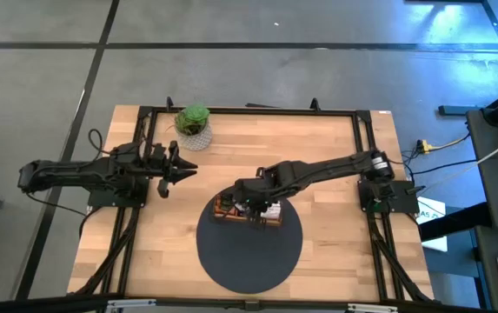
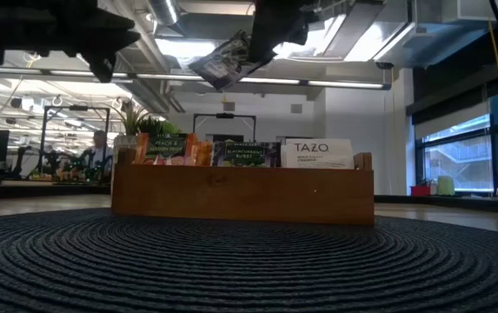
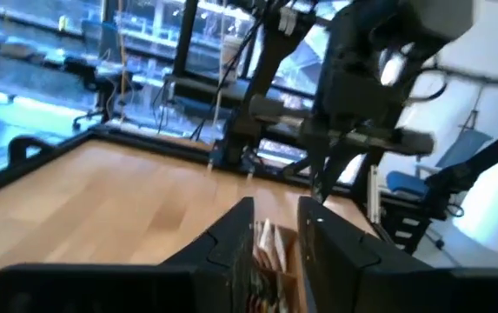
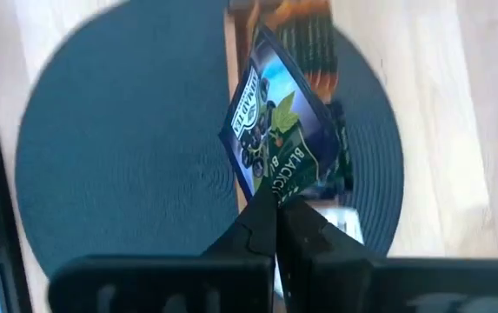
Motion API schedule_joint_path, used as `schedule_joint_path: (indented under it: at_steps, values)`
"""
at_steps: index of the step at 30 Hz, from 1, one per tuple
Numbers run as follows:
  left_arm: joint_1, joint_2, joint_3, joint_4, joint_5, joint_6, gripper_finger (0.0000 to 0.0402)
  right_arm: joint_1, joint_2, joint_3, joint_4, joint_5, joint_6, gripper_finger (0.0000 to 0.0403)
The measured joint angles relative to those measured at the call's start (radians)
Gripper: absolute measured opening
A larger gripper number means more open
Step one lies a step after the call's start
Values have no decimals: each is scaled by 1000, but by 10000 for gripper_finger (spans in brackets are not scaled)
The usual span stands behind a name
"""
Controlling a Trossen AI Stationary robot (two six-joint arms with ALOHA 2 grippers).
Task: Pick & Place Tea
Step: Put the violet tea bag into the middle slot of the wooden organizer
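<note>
So the right gripper [image 4: 276,202] is pinching a purple tea packet [image 4: 276,130] by one corner, fingers clamped tight on it; the packet is hanging tilted in the air above the wooden tray [image 1: 247,211], not touching anything; in the low view the same packet [image 2: 222,61] is dangling up high over the tray's middle compartment.

The tray [image 2: 242,193] is sitting on the round dark mat [image 1: 249,242], toward the mat's 12 o'clock edge; more tea packets are standing upright inside it, an orange-and-green bunch [image 2: 169,148] in one end compartment, purple ones [image 2: 245,154] in the middle, white ones [image 2: 318,153] in the other end compartment.

The left gripper [image 1: 182,167] is hanging back over bare table at about 9 o'clock from the tray, well apart from it; its fingers [image 3: 231,239] are standing a bit apart with nothing between them.

The little potted plant [image 1: 193,122] is sitting near the table's far edge, roughly 11 o'clock from the tray.
</note>
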Motion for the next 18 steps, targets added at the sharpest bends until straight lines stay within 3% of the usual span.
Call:
schedule_joint_path:
  at_steps: [9, 18]
  values:
    - [-1, -166, 0, -124, -78, 39, 88, 18, 150, 195, -240, 1, 0, 0]
    - [-1, -215, 0, -176, -79, 54, 88, 18, 231, 226, -290, 1, -64, 0]
